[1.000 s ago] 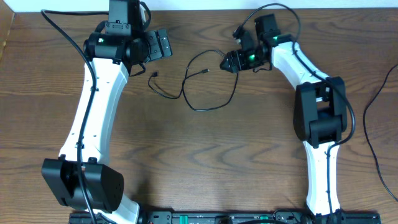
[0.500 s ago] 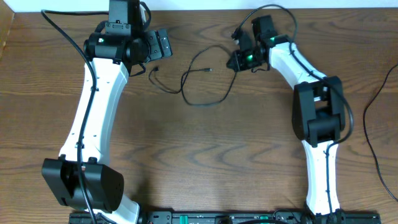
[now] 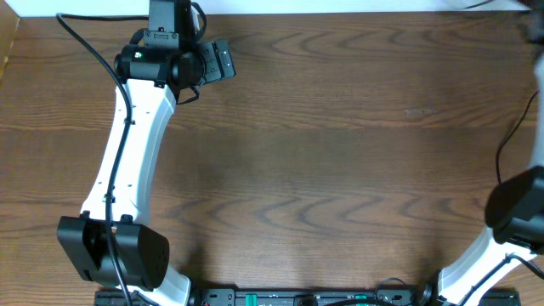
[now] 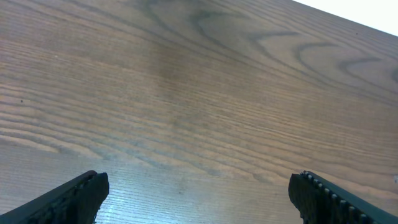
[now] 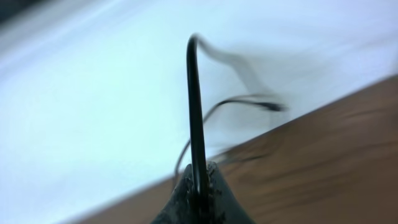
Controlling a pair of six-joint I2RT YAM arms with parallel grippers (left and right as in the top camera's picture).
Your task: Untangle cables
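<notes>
Left gripper (image 3: 214, 61): sits at the far left of the table (image 3: 340, 153), at the end of the white left arm (image 3: 127, 144). Stands released, jaws spread wide, grasping nothing. In the left wrist view, shows only as two dark fingertips (image 4: 78, 194) at the near corners, well apart, with bare brown wood between and beyond them.

Right arm (image 3: 514, 212): comes in at the right edge of the overhead view, mostly cut off by the frame and blurred towards the far right corner. Carries its gripper outside that view.

Right gripper (image 5: 199, 190): stands clenched, fingers pressed together on the black cable (image 5: 194, 106). Pinches the cord right at the tips.

Black cable: appears at the top edge of the overhead view, towards the right, and in the right wrist view. Rises straight up from the closed tips, bends over to the right at the top, then trails off in a faint, smeared arc. Hangs in the air against a white backdrop (image 5: 93, 93), off the wood. Seems to end in a small dark plug (image 5: 273, 107) further right, just above the table edge; too blurred to say more. Shows thin grey strands below that plug, running down towards the closed tips; cannot tell whether these belong to the same cord or to a second one.
</notes>
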